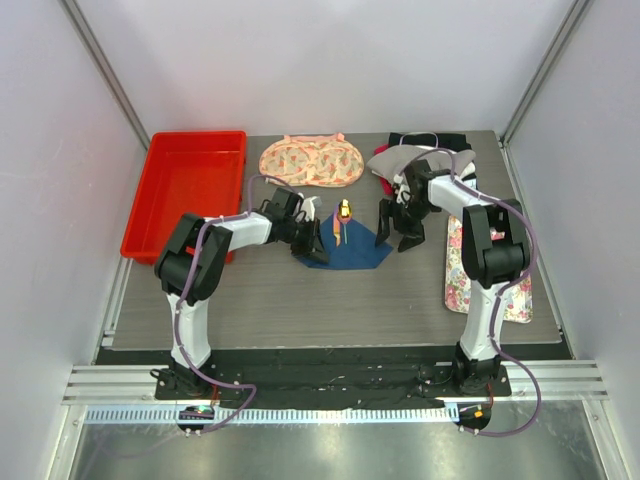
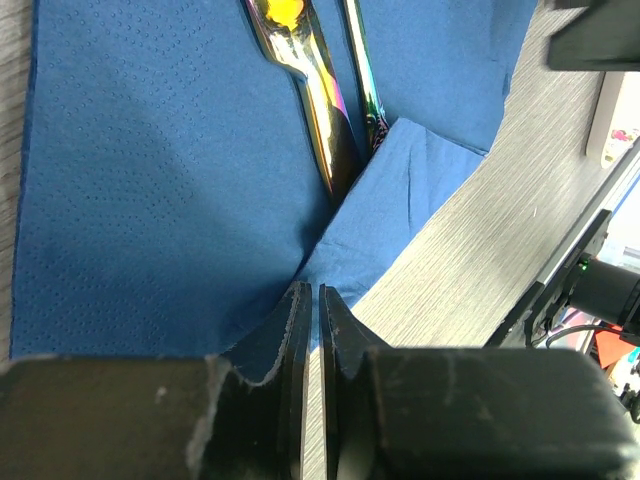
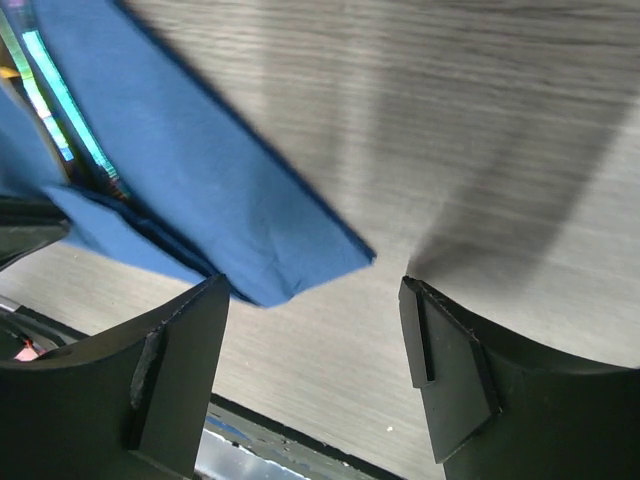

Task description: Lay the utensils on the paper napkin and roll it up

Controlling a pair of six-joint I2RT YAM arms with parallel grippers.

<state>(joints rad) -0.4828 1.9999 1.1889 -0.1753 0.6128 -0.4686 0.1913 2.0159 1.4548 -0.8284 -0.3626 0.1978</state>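
Where the two arms meet mid-bench, the napkin [image 1: 352, 250] lies flat with one flap folded over, and the utensils [image 2: 320, 90] rest on it, their shiny handles running under that flap. At the sheet's left edge the left claw [image 2: 312, 292] is down, its jaws nearly together and seemingly nipping the folded corner. On the other side the right claw [image 3: 312, 290] stands wide and grips nothing; a loose napkin corner points into the gap between its fingers without touching either, bare bench [image 3: 450, 120] beneath. Off to the left sits a red tray [image 1: 185, 190], a peach cloth [image 1: 310, 160] lies behind the napkin, and a floral mat [image 1: 470, 275] lies at the right.
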